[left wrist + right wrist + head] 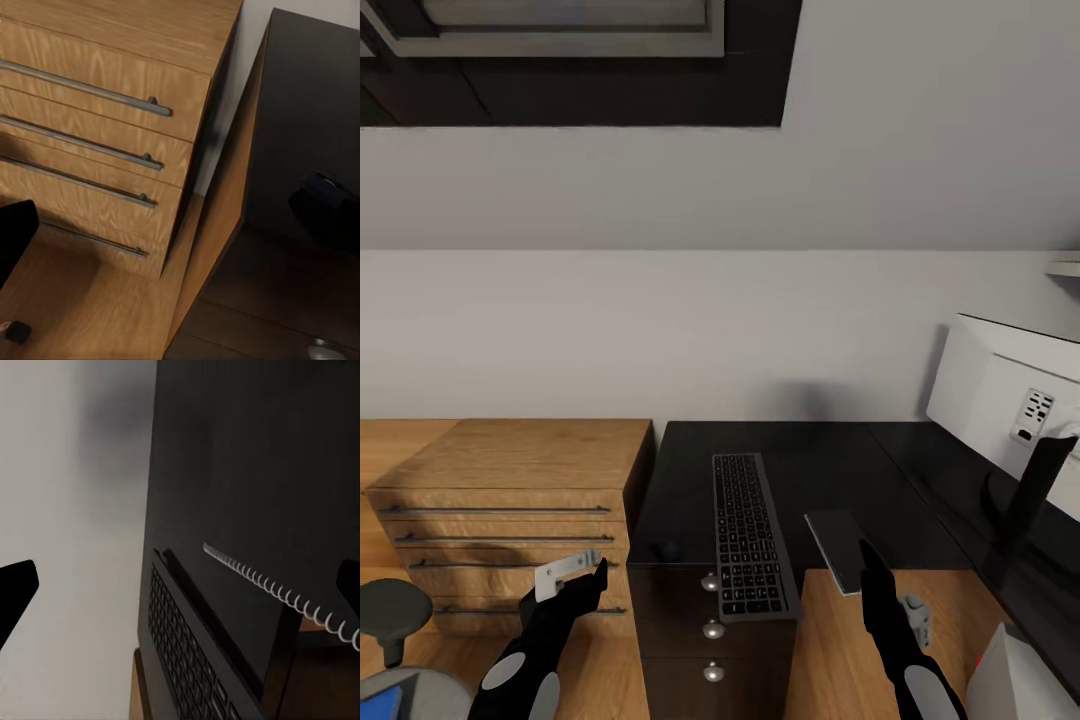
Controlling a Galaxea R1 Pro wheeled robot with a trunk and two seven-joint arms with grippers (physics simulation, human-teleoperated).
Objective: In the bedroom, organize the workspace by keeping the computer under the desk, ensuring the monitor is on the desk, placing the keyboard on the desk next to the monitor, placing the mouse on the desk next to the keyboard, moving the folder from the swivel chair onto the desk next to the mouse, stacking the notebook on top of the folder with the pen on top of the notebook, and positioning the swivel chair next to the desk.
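No text, brand or number is readable: the dark keys of the slim grey keyboard [752,536] are too small to read, and the pale grey back of the wide monitor [1000,392] has no legible label.

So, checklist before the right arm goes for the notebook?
1. Right gripper open: ok, fingers wide apart, nothing between them.
2. Notebook ahead of it: ok, lying at the desk front edge and overhanging it.
3. Keyboard fully on the desk: not ok, its near end overhangs the front edge.
4. Folder on the desk to receive the notebook: not ok, it sits on the swivel chair.
5. Left gripper open: cannot tell.
6. Pen located: cannot tell.
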